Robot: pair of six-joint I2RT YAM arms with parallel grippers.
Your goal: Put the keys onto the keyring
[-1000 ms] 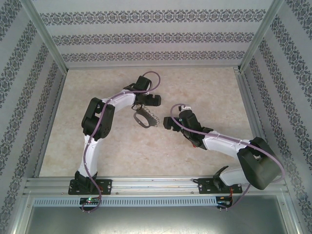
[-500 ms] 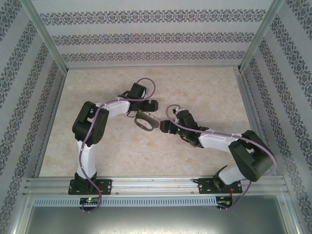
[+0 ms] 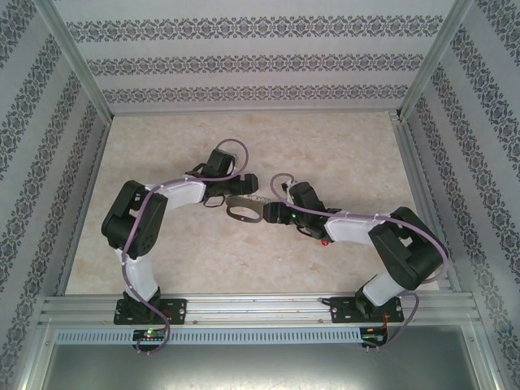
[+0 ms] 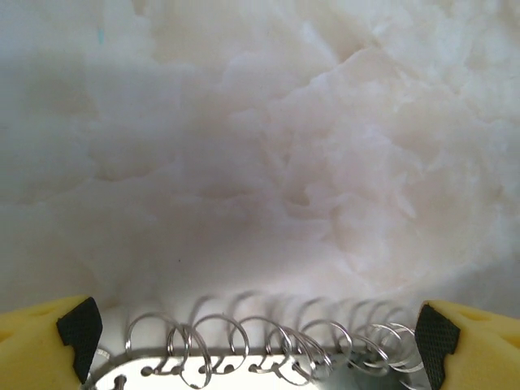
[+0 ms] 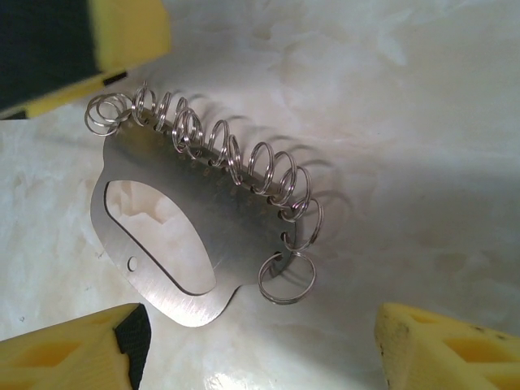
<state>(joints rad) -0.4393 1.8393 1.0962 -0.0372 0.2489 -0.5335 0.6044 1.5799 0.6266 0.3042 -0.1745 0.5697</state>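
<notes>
The keyring [image 5: 219, 219] lies flat on the counter [image 5: 406, 122], left gripper [image 4: 252, 329] straddling it — jaws wide apart. Right gripper [image 5: 268, 349] just beside it, jaws apart.

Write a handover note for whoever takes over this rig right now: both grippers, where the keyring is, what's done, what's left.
Left gripper: open, low over the table, the keyring's row of small rings between its fingers, not gripped.
Right gripper: open, facing the keyring from the other side, not touching it.
Keyring: flat on the table between both grippers.
Key: a small red spot by the right forearm may be it; too small to tell.
Done: no key on the keyring.
Left: grip the keyring, fetch the key, thread it on.
</notes>
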